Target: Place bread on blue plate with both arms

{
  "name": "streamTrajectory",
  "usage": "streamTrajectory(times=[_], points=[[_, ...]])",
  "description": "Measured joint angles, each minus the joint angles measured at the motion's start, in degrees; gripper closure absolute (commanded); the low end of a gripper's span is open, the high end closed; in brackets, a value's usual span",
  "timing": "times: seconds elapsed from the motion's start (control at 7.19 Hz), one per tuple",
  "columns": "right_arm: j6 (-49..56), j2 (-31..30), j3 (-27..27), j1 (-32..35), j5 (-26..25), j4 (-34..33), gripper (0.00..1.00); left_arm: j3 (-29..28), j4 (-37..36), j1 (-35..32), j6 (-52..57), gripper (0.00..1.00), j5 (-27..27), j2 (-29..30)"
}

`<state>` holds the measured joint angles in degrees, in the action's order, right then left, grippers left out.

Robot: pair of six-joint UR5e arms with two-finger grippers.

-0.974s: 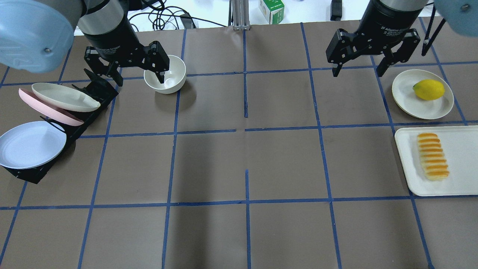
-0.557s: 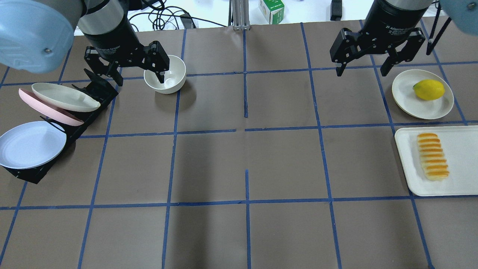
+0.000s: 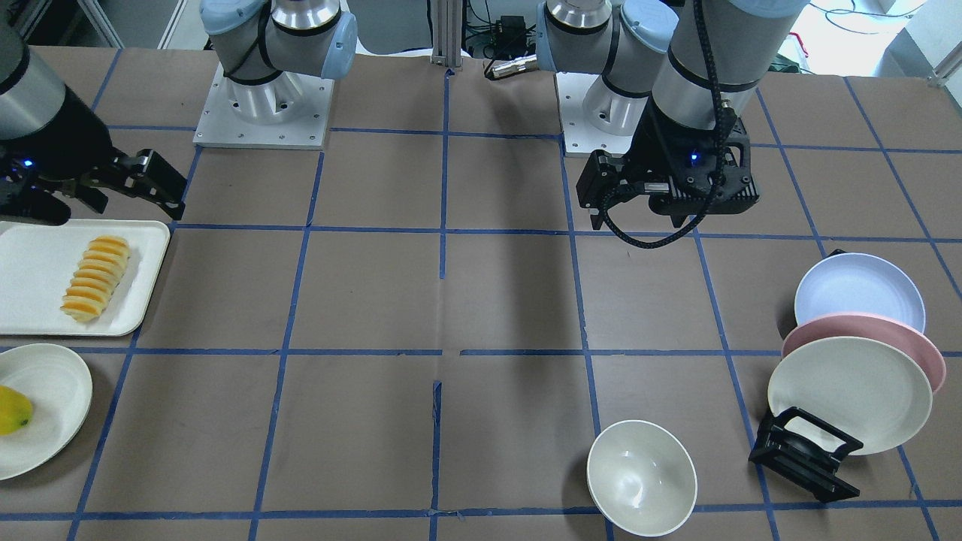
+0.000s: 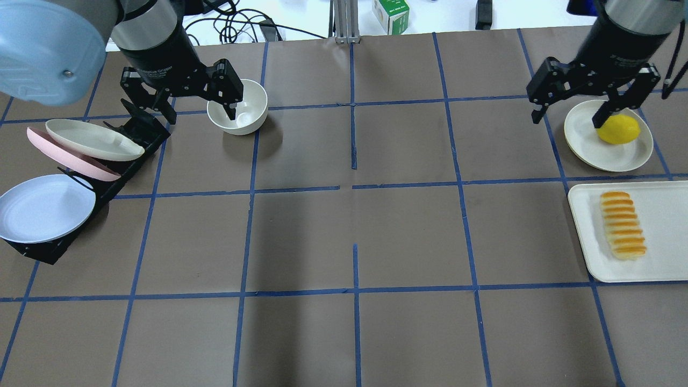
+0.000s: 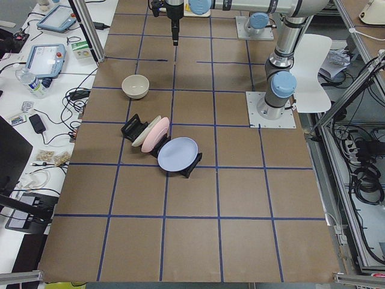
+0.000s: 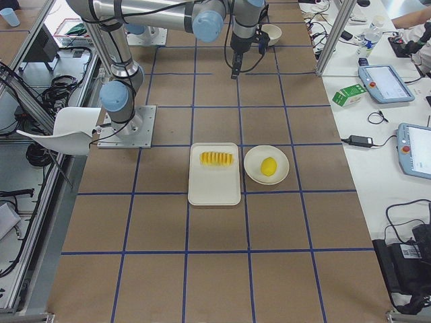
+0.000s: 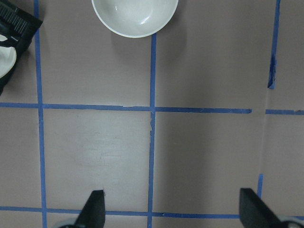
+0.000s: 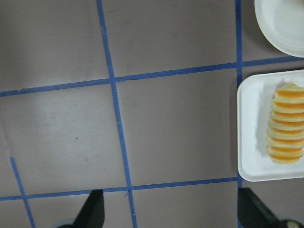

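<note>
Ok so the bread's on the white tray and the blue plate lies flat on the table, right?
Not quite: the bread is on the white tray, but the blue plate stands tilted in the black rack, as the exterior left view shows.

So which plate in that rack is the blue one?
The blue plate, at the end farthest from the bowl; the pink plate is middle, the cream plate nearest.

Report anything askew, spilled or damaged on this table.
Nothing stands out. The bread lies whole on its white tray, the blue plate leans in the black rack as intended, and the bowl sits upright and empty.
</note>
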<state>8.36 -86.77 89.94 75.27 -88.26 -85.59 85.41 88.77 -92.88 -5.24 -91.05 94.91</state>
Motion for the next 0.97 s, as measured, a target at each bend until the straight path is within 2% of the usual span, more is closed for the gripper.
streamTrajectory(times=[0.28,0.56,0.83,0.97], points=[[8.48,0.26,7.81,-8.47,-0.12,-7.83,0.00,0.05,-0.06,0.21,0.05,0.00,0.00,0.02],[11.37,0.68,17.64,-12.65,-1.39,-18.88,0.00,0.32,-0.54,1.96,0.88,0.00,0.09,0.17],[13.22,1.78,25.04,-14.65,-2.93,-29.50,0.00,1.80,-1.53,9.32,1.42,0.00,0.27,0.16],[14.32,3.21,26.45,-15.05,-4.98,-32.59,0.00,2.95,-2.17,14.11,1.62,0.00,0.45,0.15]])
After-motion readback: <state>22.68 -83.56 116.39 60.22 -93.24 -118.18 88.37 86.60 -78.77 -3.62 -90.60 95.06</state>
